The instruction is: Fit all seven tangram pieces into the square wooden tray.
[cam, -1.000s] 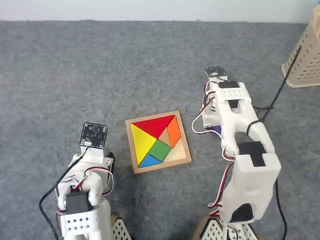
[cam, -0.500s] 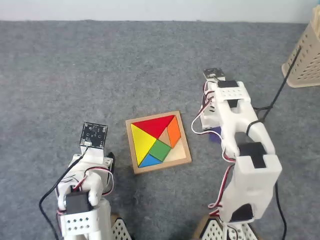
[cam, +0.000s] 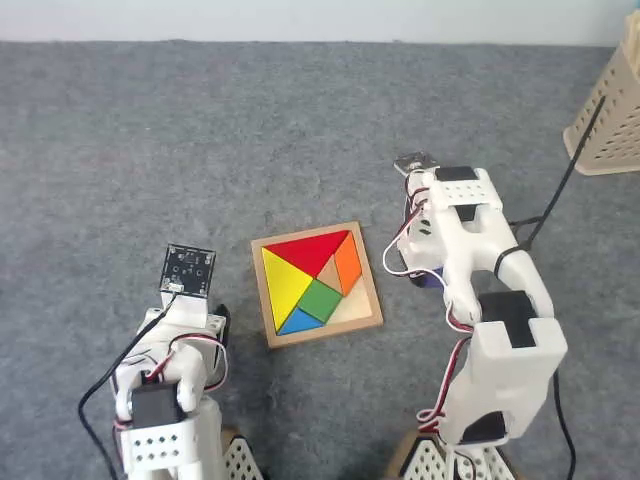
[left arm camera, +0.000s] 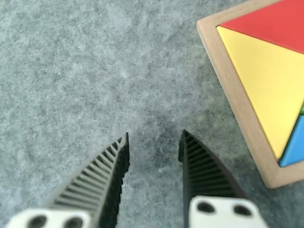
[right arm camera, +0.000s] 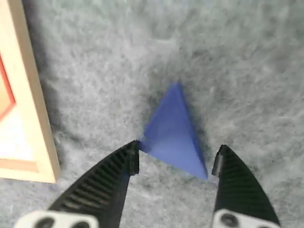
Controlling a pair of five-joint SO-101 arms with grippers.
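Beneath right arm (cam: 468,235), loose triangle (right arm camera: 175,130) mostly hidden.

Grey carpet-like cover all across the bench (cam: 200,130), flat and fuzzy from edge to edge. Sitting right on it, about the middle, there's the square wooden tray (cam: 367,272), turned a little so its corners point off-square to the bench edges. Just beside the tray's right-hand rim, apart from it with a strip of grey showing between, a blue triangle (right arm camera: 175,133) lies flat on the cover, one sharp corner pointing away from the near edge. Over at the far right corner, a beige lattice basket (cam: 612,110) stands on the bench, well apart from the tray. And at the near edge, the two arm bases (cam: 165,450) are planted on either side.
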